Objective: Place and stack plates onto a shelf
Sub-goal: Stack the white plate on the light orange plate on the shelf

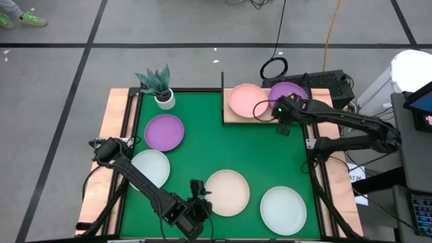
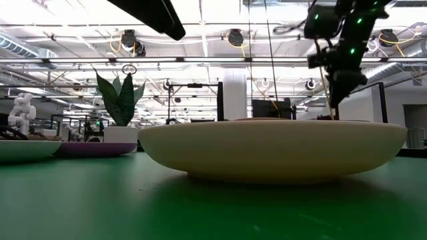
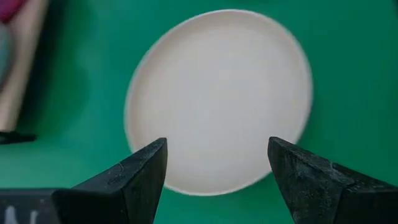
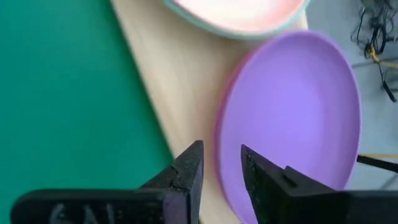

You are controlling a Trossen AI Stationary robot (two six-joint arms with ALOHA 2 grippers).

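Note:
My left gripper (image 1: 200, 194) (image 3: 217, 146) hovers open over the near-left rim of the cream plate (image 1: 227, 192) (image 3: 217, 99), which lies flat on the green mat. My right gripper (image 1: 283, 125) (image 4: 222, 155) hangs above the near edge of the shelf (image 1: 233, 117) (image 4: 180, 93), fingers a narrow gap apart, over the rim of the purple plate (image 1: 289, 93) (image 4: 292, 112). That plate sits on a hot pink one. A salmon pink plate (image 1: 246, 100) sits on a mint one beside it. In the low view the right gripper (image 2: 337, 90) is well above table height.
Also on the mat are a second purple plate (image 1: 164, 131), a whitish plate (image 1: 150, 167) partly under the left arm and a pale mint plate (image 1: 283, 209). A potted plant (image 1: 162, 91) stands at the far-left corner. The shelf's black post (image 1: 222, 81) rises at its far-left corner.

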